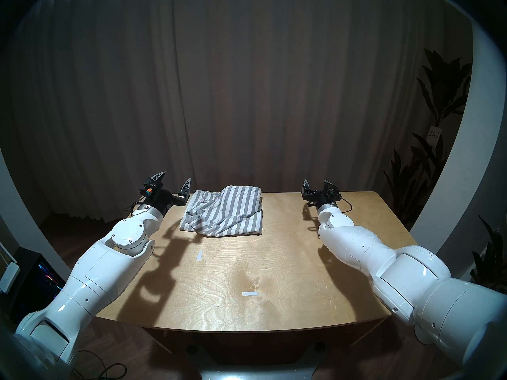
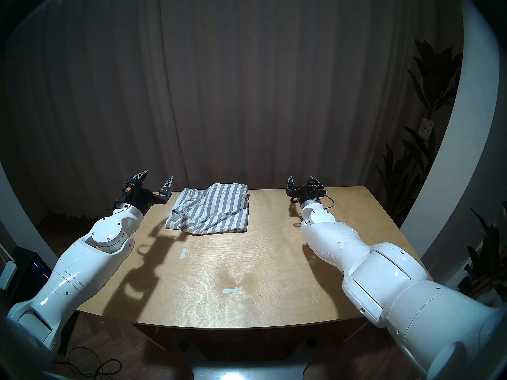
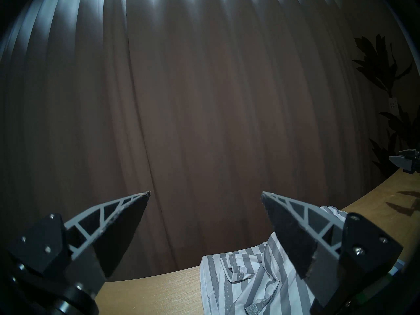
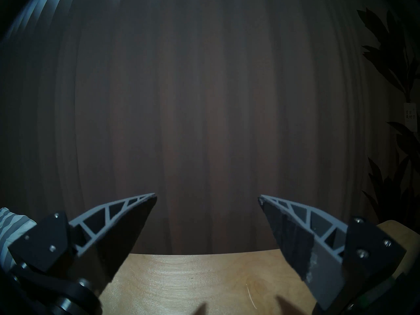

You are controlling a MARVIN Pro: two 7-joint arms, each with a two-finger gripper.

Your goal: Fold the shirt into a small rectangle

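Folded shirt (image 1: 225, 210) at table (image 1: 274, 261) far edge (grippers clear)

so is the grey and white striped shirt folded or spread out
Folded, roughly: the grey and white striped shirt lies as a rumpled rectangle on the wooden table, layers overlapping, neckband showing.

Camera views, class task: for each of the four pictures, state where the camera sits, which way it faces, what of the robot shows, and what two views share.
Head stereo left: on the head, looking down and forward over the table; both arms, left tool, right tool.
Head stereo right: beside it, nearly the same picture.
Left wrist: low above the table's left side, facing the curtain; its own open fingers.
Right wrist: low on the right, facing the curtain; its own open fingers.
Shared: the shirt appears in both wrist views.
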